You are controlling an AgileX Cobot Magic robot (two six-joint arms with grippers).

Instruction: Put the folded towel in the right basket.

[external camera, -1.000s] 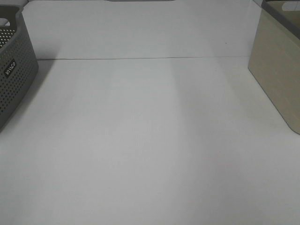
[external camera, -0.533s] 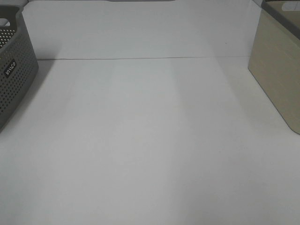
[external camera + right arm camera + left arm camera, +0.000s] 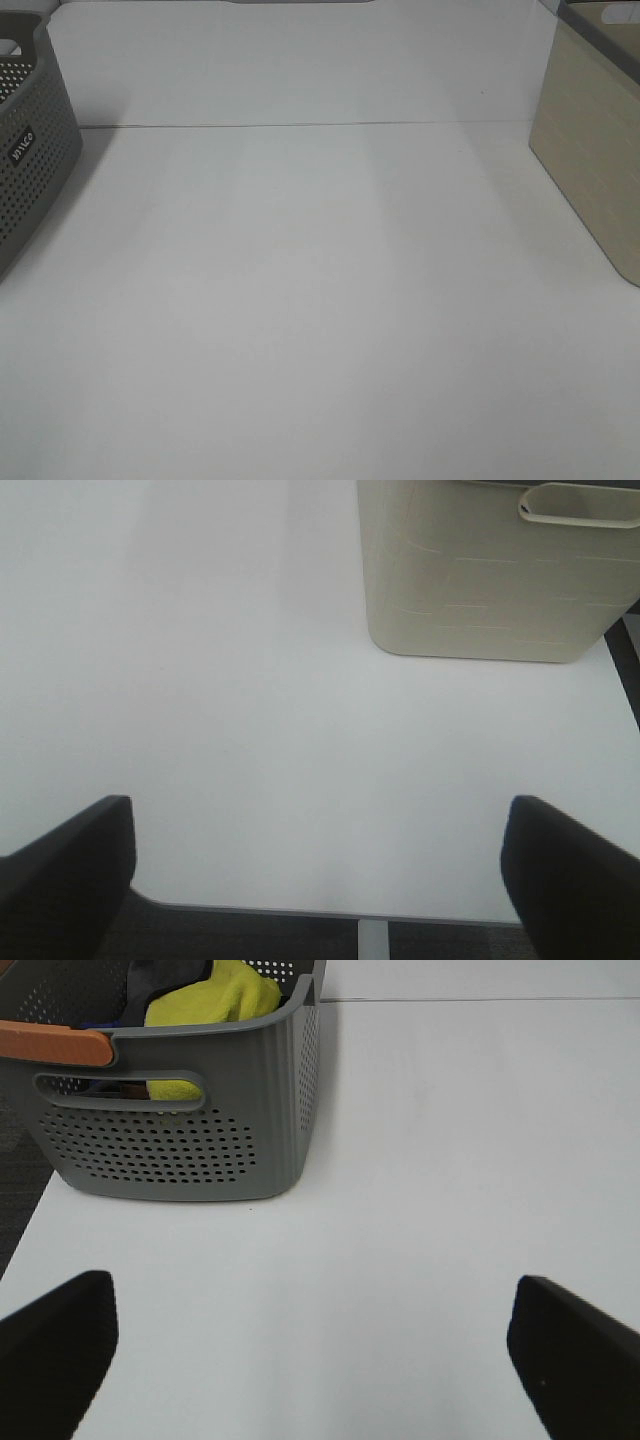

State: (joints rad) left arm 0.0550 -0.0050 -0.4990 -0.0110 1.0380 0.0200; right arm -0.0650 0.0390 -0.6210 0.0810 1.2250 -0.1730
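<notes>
The right basket (image 3: 595, 130) is beige and stands at the table's right edge; it also shows in the right wrist view (image 3: 495, 570), ahead of my open, empty right gripper (image 3: 318, 815). A yellow towel (image 3: 215, 995) lies bunched in the grey perforated basket (image 3: 190, 1130) with a dark cloth beside it. My left gripper (image 3: 310, 1295) is open and empty, hovering over the table a little short of that basket. Neither gripper shows in the exterior high view. No towel lies on the table.
The grey basket (image 3: 30, 150) stands at the table's left edge and has an orange handle piece (image 3: 55, 1045). The white table (image 3: 320, 300) ends at a back wall seam. The table's near edge (image 3: 300, 910) shows in the right wrist view.
</notes>
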